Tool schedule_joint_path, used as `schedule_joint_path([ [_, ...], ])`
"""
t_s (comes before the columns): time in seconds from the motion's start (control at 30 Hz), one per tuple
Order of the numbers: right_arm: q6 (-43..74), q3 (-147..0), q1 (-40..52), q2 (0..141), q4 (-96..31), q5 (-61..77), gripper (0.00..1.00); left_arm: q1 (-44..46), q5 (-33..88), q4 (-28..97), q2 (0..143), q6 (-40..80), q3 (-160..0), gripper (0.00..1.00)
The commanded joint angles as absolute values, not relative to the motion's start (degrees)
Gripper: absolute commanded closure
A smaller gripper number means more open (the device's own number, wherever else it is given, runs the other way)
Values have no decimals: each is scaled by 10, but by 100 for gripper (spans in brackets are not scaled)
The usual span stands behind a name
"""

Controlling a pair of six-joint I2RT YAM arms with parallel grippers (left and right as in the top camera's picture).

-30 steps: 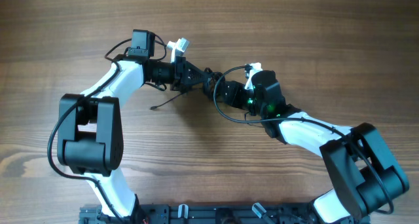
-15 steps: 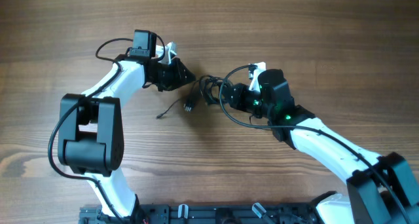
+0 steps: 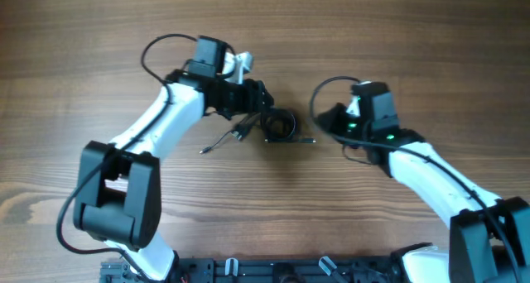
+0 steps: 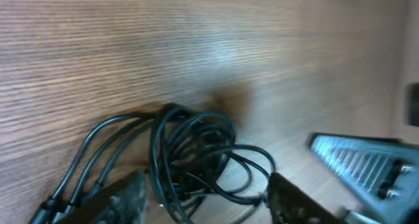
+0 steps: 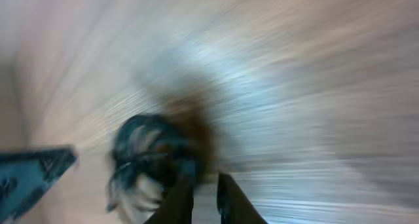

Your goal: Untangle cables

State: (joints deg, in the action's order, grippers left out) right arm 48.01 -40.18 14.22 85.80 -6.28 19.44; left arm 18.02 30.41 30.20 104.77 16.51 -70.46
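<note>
Wood-grain table [image 3: 431,35], matte brown. Loose ends [image 3: 222,140] trail flat on the wood, left of the cables [image 3: 279,124]. Your left gripper [image 3: 258,101] sits just upper-left of the cables, with fingers [image 4: 124,199] spread wide, one each side per wrist cam. Cables are thin glossy black cords in a tight round coil. Overhead shows only a dark ring; the wrist cam shows separate loops. Right gripper [image 5: 204,201] is right of the cables and apart from them, tips pressed nearly together, nothing seen btwn. That view's blurred.

White arms [image 3: 157,122], bulky black joints [image 3: 116,192], green status light [image 3: 350,127]
</note>
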Motion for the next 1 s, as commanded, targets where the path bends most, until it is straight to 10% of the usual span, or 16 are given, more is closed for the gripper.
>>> schedule_joint_path([
  [0.0,467,-406,97,850,-96,208,73,227,160,309,1040,224,-704,44],
  [0.37,465,-404,91,850,-138,205,62,378,-72,316,1043,410,-619,54],
  [0.53,465,-404,91,850,-143,241,61,377,-104,211,1044,410,-591,94],
  [0.63,428,-404,95,850,-137,255,55,361,-121,212,1026,409,-592,96],
  [0.77,401,-404,111,850,-123,293,51,254,162,200,969,362,-593,96],
  [0.97,405,-404,148,850,-13,420,79,32,556,200,969,362,-592,96],
])
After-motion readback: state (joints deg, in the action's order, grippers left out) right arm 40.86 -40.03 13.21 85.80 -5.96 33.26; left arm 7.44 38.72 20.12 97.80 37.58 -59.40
